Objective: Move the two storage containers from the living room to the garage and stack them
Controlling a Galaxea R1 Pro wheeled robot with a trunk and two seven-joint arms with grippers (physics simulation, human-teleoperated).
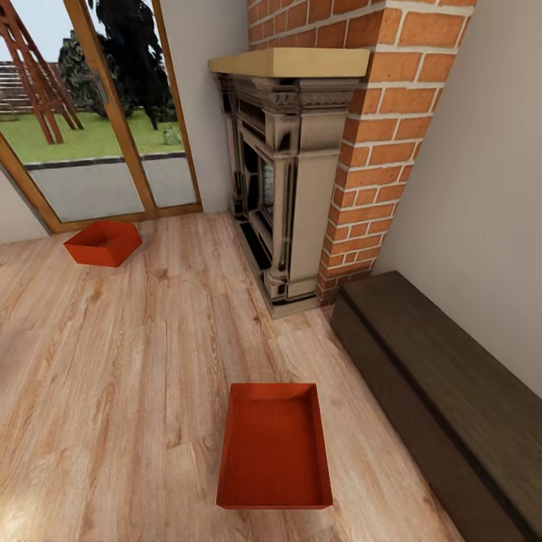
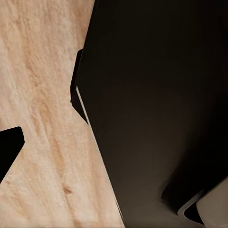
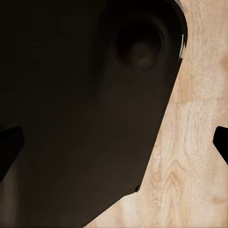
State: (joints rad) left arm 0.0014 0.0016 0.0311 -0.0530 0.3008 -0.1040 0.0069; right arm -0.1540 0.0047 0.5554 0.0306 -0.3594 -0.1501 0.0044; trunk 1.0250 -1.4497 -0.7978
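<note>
Two orange-red storage containers lie on the living room's light wood-plank floor. The near container (image 1: 275, 446) sits just ahead of me, long side pointing away, open top up and empty. The far container (image 1: 103, 242) rests by the wood-framed glass garden doors (image 1: 113, 113), turned at an angle. In the right wrist view my right gripper (image 3: 114, 142) is open, its dark fingertips (image 3: 9, 147) at the frame's two edges, with nothing between them. In the left wrist view one fingertip (image 2: 9, 147) of my left gripper (image 2: 114, 142) sits at the frame's edge, also spread wide and empty. Both wrist cameras face my own dark body and the plank floor.
A stone fireplace (image 1: 286, 181) with a wooden mantel stands in a red brick chimney (image 1: 376, 135) ahead. A long dark low bench (image 1: 436, 391) runs along the right wall, close to the near container. Open plank floor (image 1: 113, 376) stretches to the left.
</note>
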